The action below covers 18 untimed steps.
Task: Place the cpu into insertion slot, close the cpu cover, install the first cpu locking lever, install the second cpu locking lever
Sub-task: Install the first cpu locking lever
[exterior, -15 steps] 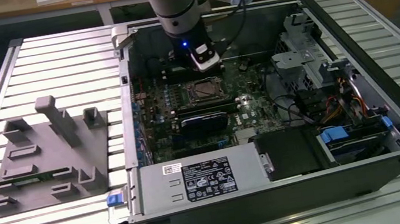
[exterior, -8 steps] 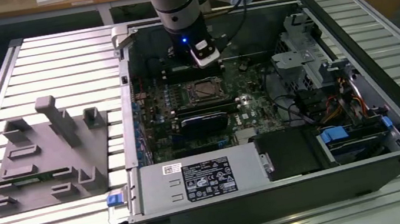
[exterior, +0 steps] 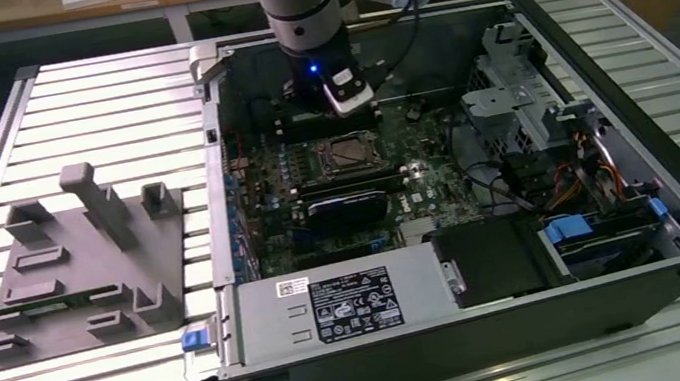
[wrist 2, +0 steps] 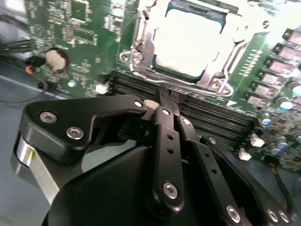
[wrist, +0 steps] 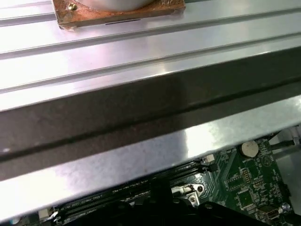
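Exterior view, table: a slatted metal table (exterior: pixel 96 95) carries everything; its grooved slats also show in the first wrist view.
Computer case: an open black computer case (exterior: pixel 665 202) lies on its side on the table, toward the exterior view's right, its inside facing up.
Fixture: a grey moulded fixture (exterior: pixel 76 270) with pegs and pockets lies on the table at the exterior view's left, well apart from the arm.
Motherboard: the green motherboard (exterior: pixel 269 211) covers the case floor; in the second wrist view it shows a round coin cell (wrist 2: pixel 55 60) and long black memory slots (wrist 2: pixel 211 117).
Arm: the arm (exterior: pixel 301 4) comes down into the case, its wrist with a blue light just above the board beside the socket.
Gripper: the gripper (wrist 2: pixel 160 96) is above the memory slots, just beside the socket; its black fingers (wrist 2: pixel 165 136) meet at the tips with nothing visible between them.
Insertion slot: the insertion slot (exterior: pixel 346 154) sits mid-board, just in front of the wrist in the exterior view.
Cpu cover: the cpu cover (wrist 2: pixel 146 33) lies flat over the socket, framing the chip.
Cpu: the cpu (wrist 2: pixel 188 42) is seated in the socket, its pale metal top showing through the cover's cut-out.
Lever: a thin metal lever (wrist 2: pixel 155 77) runs along the socket edge nearest the gripper; whether it is latched I cannot tell.
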{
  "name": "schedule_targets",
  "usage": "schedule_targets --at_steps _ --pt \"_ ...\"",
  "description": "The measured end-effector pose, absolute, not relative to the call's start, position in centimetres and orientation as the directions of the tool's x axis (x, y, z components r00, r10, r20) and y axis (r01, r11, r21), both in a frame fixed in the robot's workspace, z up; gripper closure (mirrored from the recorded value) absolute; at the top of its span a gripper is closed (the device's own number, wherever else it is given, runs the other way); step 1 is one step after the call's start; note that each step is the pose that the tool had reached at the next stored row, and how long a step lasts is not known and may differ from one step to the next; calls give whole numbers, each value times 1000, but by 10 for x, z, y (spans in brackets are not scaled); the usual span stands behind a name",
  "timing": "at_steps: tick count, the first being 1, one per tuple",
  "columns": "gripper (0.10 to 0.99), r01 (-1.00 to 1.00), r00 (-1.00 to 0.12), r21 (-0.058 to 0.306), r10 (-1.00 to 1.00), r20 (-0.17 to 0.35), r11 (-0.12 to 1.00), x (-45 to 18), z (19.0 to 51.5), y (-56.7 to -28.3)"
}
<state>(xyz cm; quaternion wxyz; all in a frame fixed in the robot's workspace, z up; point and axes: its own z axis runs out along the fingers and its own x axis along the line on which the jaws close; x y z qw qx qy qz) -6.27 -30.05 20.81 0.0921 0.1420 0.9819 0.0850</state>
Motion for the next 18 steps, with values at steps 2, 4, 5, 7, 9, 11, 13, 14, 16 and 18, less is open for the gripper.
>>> schedule_targets --at_steps 2,4,5,7,9,11,13,14,16,18 --pt "980 265 -944 180 293 -149 947 -62 208 -300" --pt "980 267 -946 168 291 -145 949 -60 208 -301" --pt "980 267 -946 161 291 -144 950 -60 208 -301" --pt "980 268 -947 152 289 -142 951 -59 207 -301" --pt "980 269 -947 145 289 -143 952 -58 208 -302" --pt "980 269 -946 139 288 -145 953 -57 207 -303" --pt "980 270 -947 133 288 -146 954 -57 207 -304" --pt "980 270 -947 129 287 -146 954 -56 207 -305" --pt "980 270 -947 123 286 -146 955 -56 207 -306" --pt "980 270 -947 108 284 -148 957 -55 207 -310"
